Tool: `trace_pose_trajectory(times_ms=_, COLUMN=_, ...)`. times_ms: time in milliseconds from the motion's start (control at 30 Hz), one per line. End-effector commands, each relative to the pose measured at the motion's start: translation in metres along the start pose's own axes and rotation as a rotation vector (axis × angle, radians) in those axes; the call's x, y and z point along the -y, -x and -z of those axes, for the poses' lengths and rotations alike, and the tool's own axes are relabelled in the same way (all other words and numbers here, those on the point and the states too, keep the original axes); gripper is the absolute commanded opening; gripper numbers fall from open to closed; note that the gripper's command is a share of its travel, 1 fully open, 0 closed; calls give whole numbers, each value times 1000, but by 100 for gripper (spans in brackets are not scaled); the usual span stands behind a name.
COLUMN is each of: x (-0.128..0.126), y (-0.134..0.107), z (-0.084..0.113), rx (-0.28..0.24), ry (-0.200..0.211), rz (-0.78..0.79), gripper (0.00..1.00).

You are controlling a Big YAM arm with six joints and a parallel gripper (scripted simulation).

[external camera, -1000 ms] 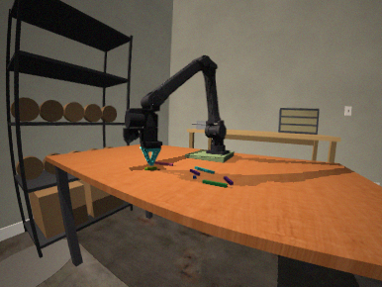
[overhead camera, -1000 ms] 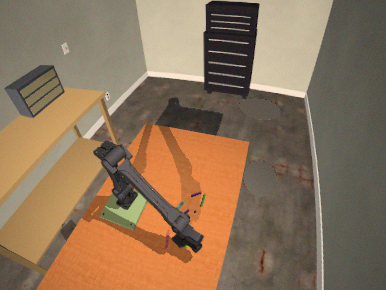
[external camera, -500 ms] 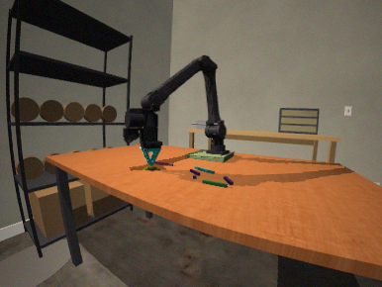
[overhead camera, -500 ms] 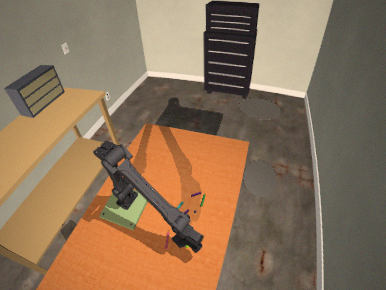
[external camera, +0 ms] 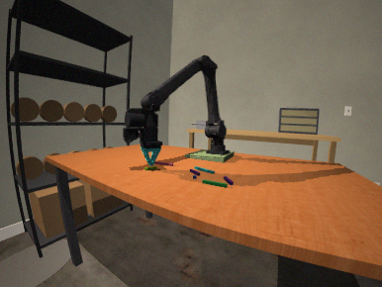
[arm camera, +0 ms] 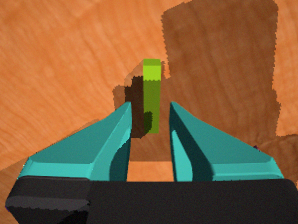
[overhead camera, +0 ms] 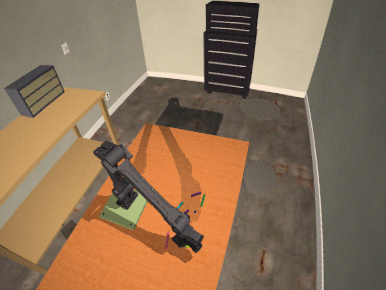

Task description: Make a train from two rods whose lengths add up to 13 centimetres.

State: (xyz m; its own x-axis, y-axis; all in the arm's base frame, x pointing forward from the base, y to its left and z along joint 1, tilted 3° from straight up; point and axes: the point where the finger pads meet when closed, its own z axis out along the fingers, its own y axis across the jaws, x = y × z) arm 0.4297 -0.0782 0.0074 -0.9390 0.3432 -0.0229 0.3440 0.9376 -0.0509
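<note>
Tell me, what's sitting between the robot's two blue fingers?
A lime rod lies flat between the fingers of the half-open gripper, not yet squeezed. The wrist view shows it best.

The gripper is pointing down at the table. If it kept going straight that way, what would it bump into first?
Most likely the lime rod, lying flat just beyond the gap of the part-open gripper. The fingers would probably pass either side of it and meet the table.

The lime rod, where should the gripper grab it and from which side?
From straight above, pinching across its long sides near the middle. The lime rod lies flat on the table, running lengthwise between the partly open fingers of the gripper, so they can close on its narrow width.
</note>
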Motion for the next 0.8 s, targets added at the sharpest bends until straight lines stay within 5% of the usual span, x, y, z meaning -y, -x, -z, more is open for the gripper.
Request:
trace_pose_trajectory(times_ms=0, x=2, y=8, z=-1, rx=12, ry=3, rz=-1, gripper=23)
trace_pose_trajectory(times_ms=367, x=2, y=9, z=15, rx=52, ry=11, rz=-3, gripper=23)
trace_pose_trajectory(times_ms=467, x=2, y=8, z=14, rx=51, ry=11, rz=-3, gripper=23)
trace_pose_trajectory(times_ms=533, x=3, y=-2, z=-4, rx=1, ry=1, rz=0, gripper=23)
trace_pose_trajectory(times_ms=767, x=1, y=9, z=6, rx=29, ry=7, rz=-2, gripper=23)
